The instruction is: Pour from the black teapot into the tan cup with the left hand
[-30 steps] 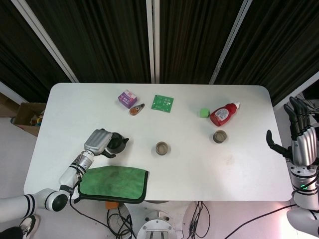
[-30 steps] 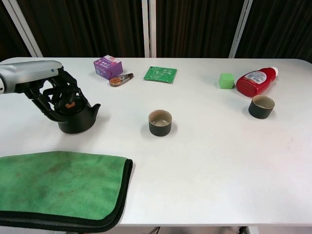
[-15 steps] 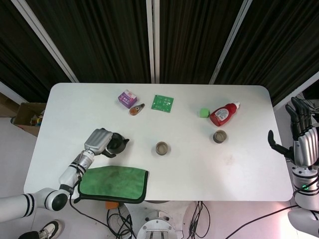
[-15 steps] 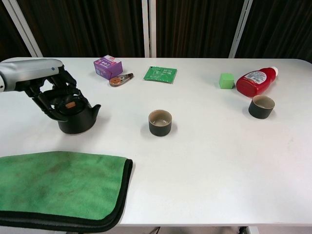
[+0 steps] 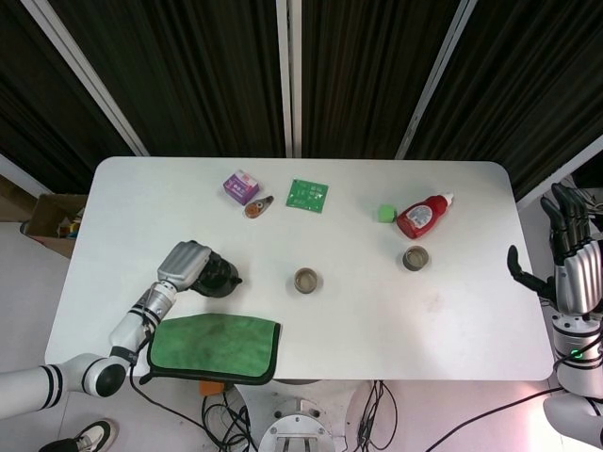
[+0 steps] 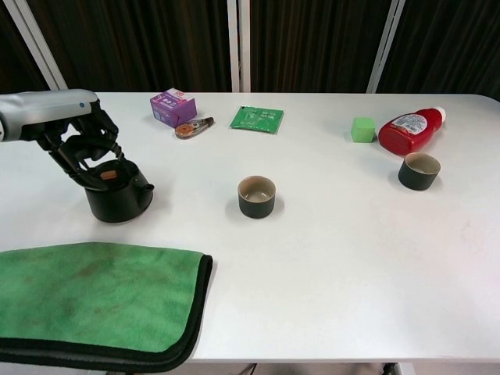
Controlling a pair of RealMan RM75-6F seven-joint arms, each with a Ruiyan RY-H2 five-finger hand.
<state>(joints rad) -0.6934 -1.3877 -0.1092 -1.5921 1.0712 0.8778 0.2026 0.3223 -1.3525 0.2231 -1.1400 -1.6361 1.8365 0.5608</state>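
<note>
The black teapot stands upright on the white table at the left, its spout pointing right. My left hand is over its back left side, fingers curled down around the handle by the lid; the same hand and teapot show in the head view. A tan-lined cup sits at the table's middle, apart from the teapot. A second similar cup stands at the right. My right hand hangs off the table's right edge, fingers spread, holding nothing.
A green cloth lies at the front left, just below the teapot. Along the back are a purple box, a small tape dispenser and a green packet. A green cube and a red bottle lie near the right cup.
My left hand has barely moved over the teapot. The teapot has turned and slid a little toward the cloth. The right hand barely moved.
</note>
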